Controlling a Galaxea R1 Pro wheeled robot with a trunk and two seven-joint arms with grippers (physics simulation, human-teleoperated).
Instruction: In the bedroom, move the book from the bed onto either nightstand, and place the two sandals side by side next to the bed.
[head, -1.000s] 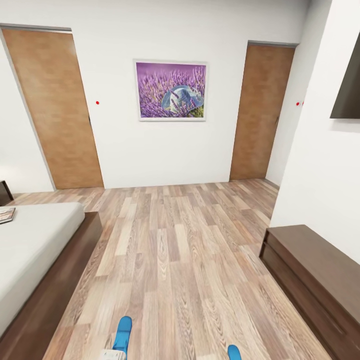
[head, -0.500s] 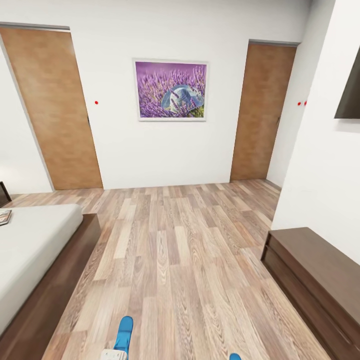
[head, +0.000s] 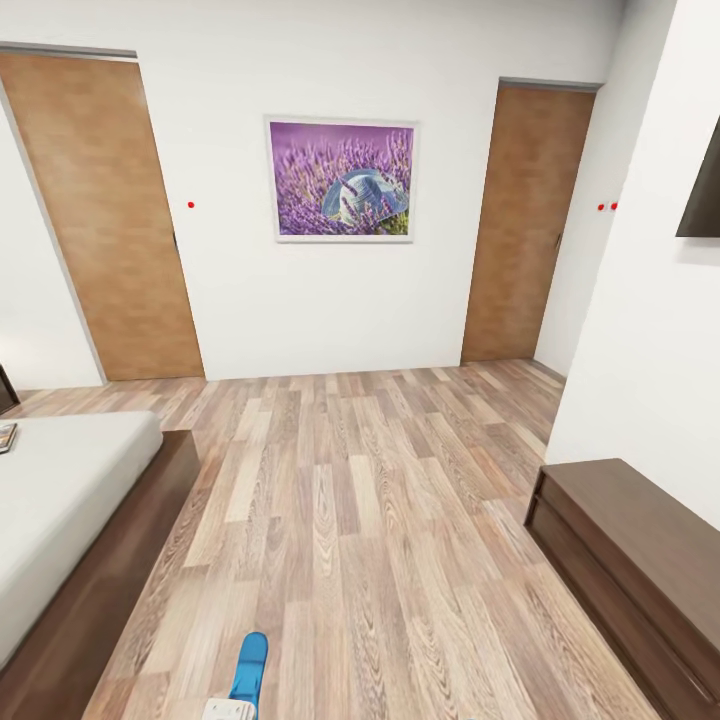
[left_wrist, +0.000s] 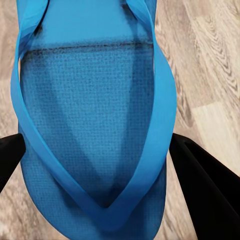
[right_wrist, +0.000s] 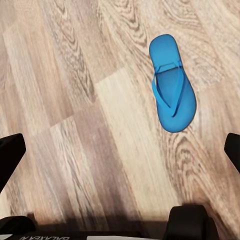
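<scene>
Here the head view looks across a light-brown wood-plank floor (head: 340, 520) toward a white wall with two brown doors and a framed purple lavender picture (head: 342, 180). At the view's left edge stands the large low bed (head: 70, 500), dark brown wooden frame under a plain off-white mattress, and the small thin paperback book (head: 6, 437) lies on the mattress, cut off by the frame's border. A long low dark wooden bench (head: 630, 560) runs along the right wall.

One thin flat bright blue flip-flop (left_wrist: 95, 125) sits between the two black fingers (left_wrist: 205, 190) of the left gripper (left_wrist: 95, 165); the fingers stand at either edge of the sole, close against it, though I cannot tell whether they actually press on it. The same sandal shows at the bottom of the head view (head: 248, 665).

The second blue flip-flop (right_wrist: 172, 82) lies flat on the planks, strap up, ahead of the right gripper (right_wrist: 120, 150), whose dark fingers (right_wrist: 10, 155) are spread wide apart with nothing between them.
</scene>
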